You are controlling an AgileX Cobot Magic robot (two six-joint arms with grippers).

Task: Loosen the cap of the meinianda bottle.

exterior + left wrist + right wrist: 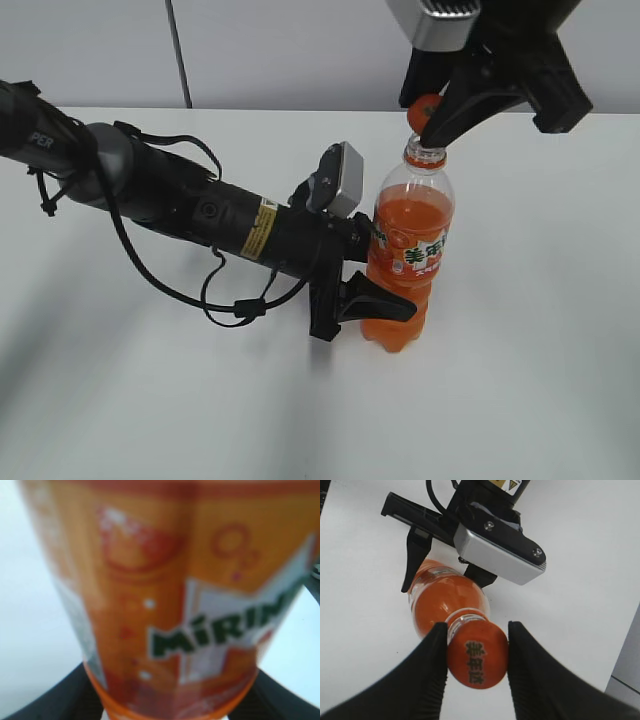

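The left end effector (375, 270) reached in from the left side of the white counter (520, 400) and was clamped on the lower body of the meinianda bottle (405, 260), one finger (380, 303) wrapping the ribbed section near the base. In the left wrist view the label filled the frame, out of focus, with dark fingers at both lower corners. The bottle stood upright near the middle of the counter, roughly three-quarters full of orange drink.

The bottle was judged moderately heavy for its size, with a thin wall that would yield under excess squeeze; the smooth label film appeared slippery, so the ribbed lower section was judged the better restraint point against rotation.

At the right, the right end effector (475, 665) descended from above with its jaws either side of the cap (477, 657). The fingers (427, 675) bracketed the cap closely; the right wrist view suggested contact on both sides, and the cap was taken as gripped. The cap was small, rigid and ribbed at its edge; those ribs were judged the correct hold for applying torque. In the exterior view it appeared tilted or slightly raised on the neck (423, 155), but whether the thread had released could not be determined.
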